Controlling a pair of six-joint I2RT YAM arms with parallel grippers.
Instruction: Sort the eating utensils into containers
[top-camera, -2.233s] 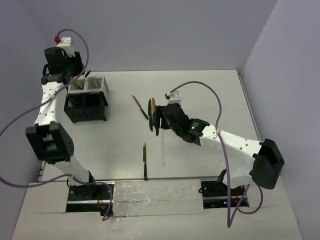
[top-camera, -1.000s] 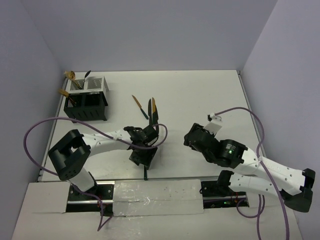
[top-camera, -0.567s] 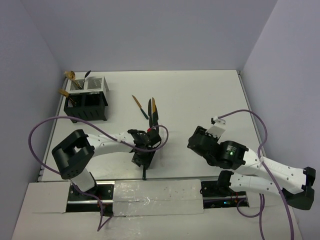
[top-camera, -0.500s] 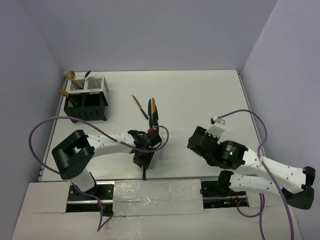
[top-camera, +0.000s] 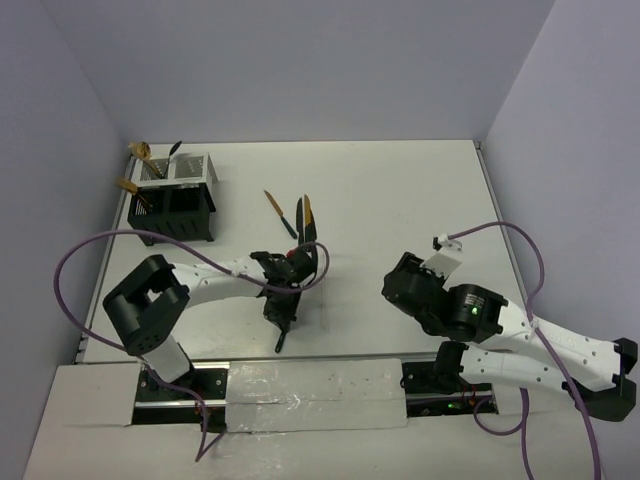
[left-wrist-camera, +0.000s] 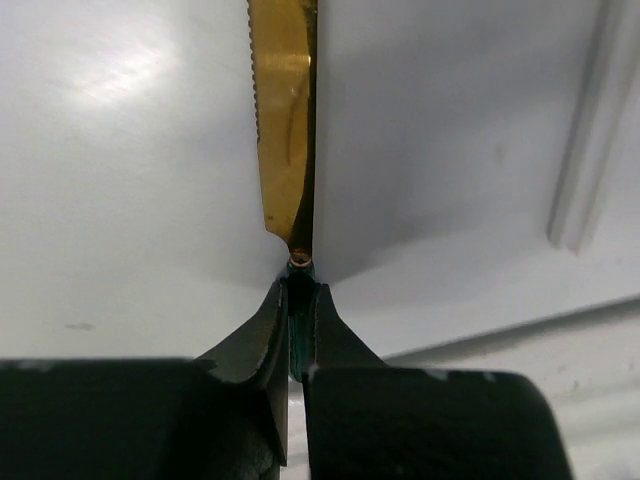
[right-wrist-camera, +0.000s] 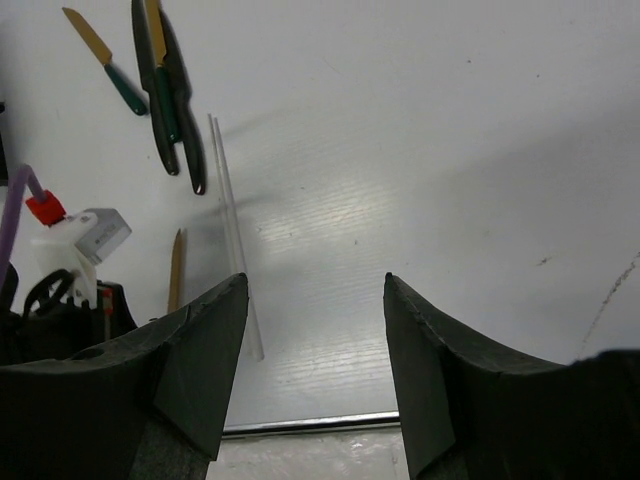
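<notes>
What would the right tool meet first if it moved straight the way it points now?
Most likely the bare table: only white surface shows inside the open right tool. The thin white stick lies left of that line. Depth is unclear.

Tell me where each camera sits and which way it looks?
Top external: above and behind the bases, looking down on the table; both arms show.
Left wrist: on the left arm, looking along the left gripper, shut on a gold-bladed knife.
Right wrist: on the right arm, looking past the open right gripper at loose utensils.
Shared: both wrist views show the white stick.
</notes>
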